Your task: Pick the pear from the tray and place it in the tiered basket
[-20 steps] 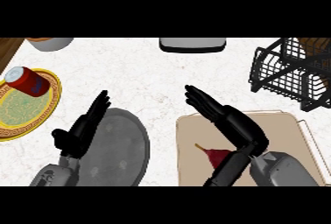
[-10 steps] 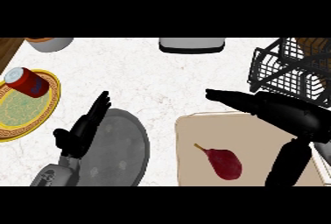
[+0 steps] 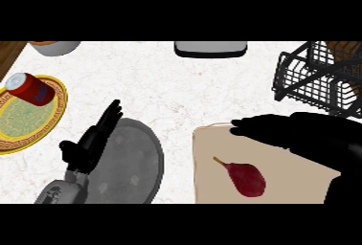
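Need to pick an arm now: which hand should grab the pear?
Right. The right hand hangs over the tray, just above the pear. The left hand rests open over the grey plate, farther away.

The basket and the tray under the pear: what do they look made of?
The basket looks like black coated wire: thin crossing bars with open gaps. The tray looks like matte beige plastic or wood, flat and unshiny; I can't tell which.

Counter layout, head view

Pear lies on tray, front right; tiered basket behind it at far right. Round plate just left of tray. Can on plate at far left. Right hand over tray's rear edge.
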Action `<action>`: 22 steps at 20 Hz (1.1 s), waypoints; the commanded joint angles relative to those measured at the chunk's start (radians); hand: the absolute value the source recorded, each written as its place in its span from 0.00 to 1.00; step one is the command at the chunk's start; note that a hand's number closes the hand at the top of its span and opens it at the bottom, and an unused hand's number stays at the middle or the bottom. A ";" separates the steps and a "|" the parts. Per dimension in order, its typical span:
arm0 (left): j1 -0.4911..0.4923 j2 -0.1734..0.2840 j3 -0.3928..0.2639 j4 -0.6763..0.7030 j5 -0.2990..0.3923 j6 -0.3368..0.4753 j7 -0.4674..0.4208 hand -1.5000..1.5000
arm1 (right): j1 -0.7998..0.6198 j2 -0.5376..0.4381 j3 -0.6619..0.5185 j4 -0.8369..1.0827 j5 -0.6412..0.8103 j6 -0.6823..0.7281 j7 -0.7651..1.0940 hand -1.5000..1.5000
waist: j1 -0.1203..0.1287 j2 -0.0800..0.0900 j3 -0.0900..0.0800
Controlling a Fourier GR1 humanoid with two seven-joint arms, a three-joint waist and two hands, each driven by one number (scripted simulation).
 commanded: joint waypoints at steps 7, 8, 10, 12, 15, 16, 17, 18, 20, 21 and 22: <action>-0.039 -0.013 0.038 0.024 -0.026 -0.038 0.017 0.50 | 0.078 0.171 0.047 -0.029 0.308 -0.037 0.112 0.00 | 0.004 0.003 0.001; 0.005 -0.018 0.052 0.013 -0.025 -0.023 -0.025 0.50 | 0.114 0.146 0.055 -0.064 0.312 -0.021 0.136 0.00 | 0.003 0.002 0.001; 0.034 -0.018 0.024 -0.038 -0.037 -0.042 -0.008 0.50 | 0.163 0.157 0.062 -0.001 0.397 -0.015 0.073 0.00 | 0.006 0.002 0.001; -0.026 -0.068 0.045 0.060 -0.061 -0.011 -0.016 0.50 | 0.149 0.230 0.074 0.008 0.406 0.015 0.114 0.00 | 0.002 0.003 0.001; -0.005 -0.018 0.083 -0.011 -0.031 -0.068 0.028 0.50 | 0.163 0.231 0.001 0.109 0.431 0.061 -0.008 0.00 | 0.007 0.003 0.001; -0.007 -0.081 0.044 0.018 -0.087 -0.017 -0.004 0.50 | 0.241 0.237 0.028 0.036 0.478 0.052 0.003 0.00 | 0.001 0.002 0.001; -0.004 -0.066 0.054 -0.002 -0.080 -0.036 0.022 0.50 | 0.237 0.287 0.048 0.062 0.522 0.029 -0.027 0.00 | 0.003 0.002 0.001; 0.010 -0.055 0.067 -0.031 -0.065 -0.056 0.040 0.50 | 0.195 0.322 0.021 0.110 0.503 0.054 -0.009 0.00 | 0.006 0.002 0.001; -0.016 -0.079 0.072 0.087 -0.094 -0.062 -0.055 0.50 | 0.278 0.351 0.094 0.050 0.607 -0.009 -0.019 0.00 | 0.000 0.003 0.001; -0.011 -0.067 0.086 -0.009 -0.078 -0.072 0.035 0.50 | 0.271 0.351 0.052 0.064 0.617 0.035 -0.031 0.00 | 0.003 0.002 0.001; 0.020 -0.052 0.095 0.013 -0.067 -0.092 -0.019 0.50 | 0.226 0.355 0.048 0.172 0.644 0.013 -0.062 0.00 | 0.006 0.003 0.001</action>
